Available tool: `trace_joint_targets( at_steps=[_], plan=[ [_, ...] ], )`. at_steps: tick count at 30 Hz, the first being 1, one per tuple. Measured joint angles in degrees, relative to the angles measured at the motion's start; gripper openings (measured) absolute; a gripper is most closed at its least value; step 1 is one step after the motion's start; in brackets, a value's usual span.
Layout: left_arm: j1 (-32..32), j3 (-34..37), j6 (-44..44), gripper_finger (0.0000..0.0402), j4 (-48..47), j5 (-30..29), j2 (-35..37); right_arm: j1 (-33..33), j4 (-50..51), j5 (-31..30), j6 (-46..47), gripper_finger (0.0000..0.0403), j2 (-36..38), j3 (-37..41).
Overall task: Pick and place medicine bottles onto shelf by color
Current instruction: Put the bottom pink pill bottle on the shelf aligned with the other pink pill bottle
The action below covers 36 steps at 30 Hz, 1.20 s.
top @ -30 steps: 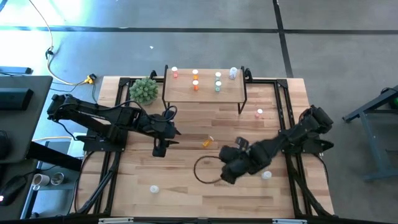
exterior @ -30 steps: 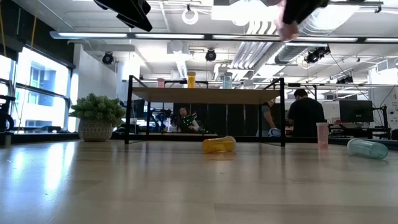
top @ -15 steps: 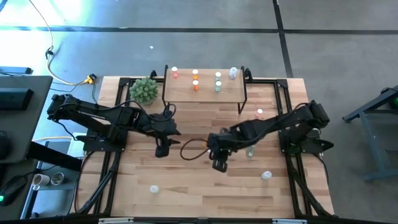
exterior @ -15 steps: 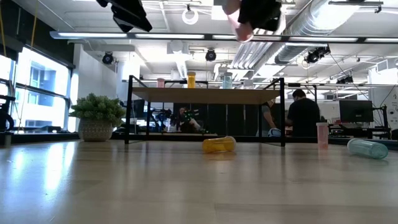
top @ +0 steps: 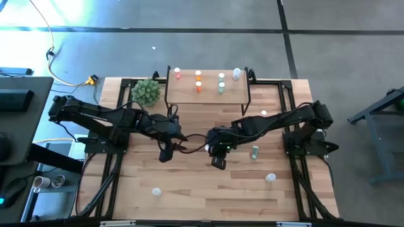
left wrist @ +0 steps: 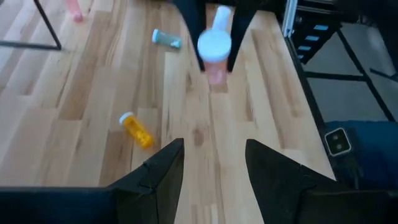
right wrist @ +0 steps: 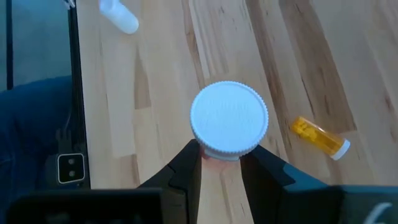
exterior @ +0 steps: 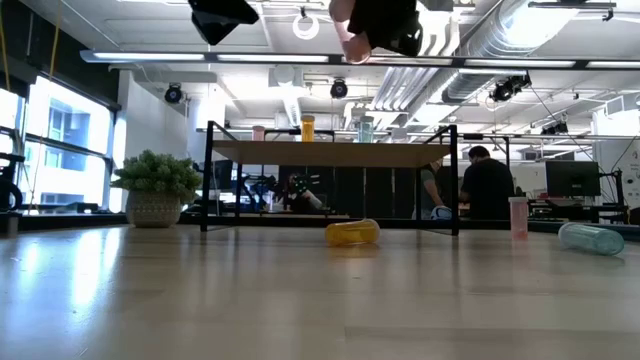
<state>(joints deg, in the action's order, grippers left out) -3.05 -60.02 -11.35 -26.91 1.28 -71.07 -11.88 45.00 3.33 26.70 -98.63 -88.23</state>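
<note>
while the right tool (top: 218,157) hangs above the middle of the table (top: 189,189), its fingers (right wrist: 186,171) are clamped on a pink bottle (right wrist: 229,121) with a white cap, held off the wood; in the left wrist view the same bottle (left wrist: 214,53) shows cap-forward between the dark fingers of the other arm; the left tool (left wrist: 208,171) sits close beside it over the table centre, facing the held bottle, with its two fingers (left wrist: 165,168) parted to a medium gap and nothing between them; an orange bottle (left wrist: 137,130) lies on its side on the wood near both tools, also seen in the low view (exterior: 352,232) in front of the shelf; a green-tinted bottle (top: 255,151) lies on the table on the right-arm side, and a clear bottle (top: 271,178) lies nearer the front edge on that side; a white bottle (top: 156,191) lies near the front on the left-arm side; a pink bottle (top: 263,114) stands just beside the shelf's right leg; the shelf (top: 208,98) stands at the far edge of the table and carries a red bottle (top: 177,74), two orange bottles (top: 198,81), two green bottles (top: 221,82) and a clear bottle (top: 236,74), all upright but the clear one; a green plant (top: 146,92) in a pot stands left of the shelf; people (exterior: 490,185) show in the room behind the table.
</note>
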Motion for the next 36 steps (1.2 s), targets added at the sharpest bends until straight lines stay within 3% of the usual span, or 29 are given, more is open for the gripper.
trace_joint_targets(
  at_steps=[14, 24, 36],
  plan=[
    [-0.55, -0.13, 4.48, 0.0211, 5.28, 0.1, -4.56, 0.0, -4.84, 1.32, -1.14, 0.0085, -4.05, 0.0],
    [-0.52, 0.03, 4.04, 0.0209, 9.51, 4.01, -9.24, -0.04, -7.07, 1.46, -1.73, 0.0085, -4.2, 0.0],
    [-0.53, 0.03, 4.86, 0.0209, 15.7, 4.04, -9.96, -0.17, -6.7, 1.42, -1.73, 0.0085, -4.2, 0.0]
  ],
)
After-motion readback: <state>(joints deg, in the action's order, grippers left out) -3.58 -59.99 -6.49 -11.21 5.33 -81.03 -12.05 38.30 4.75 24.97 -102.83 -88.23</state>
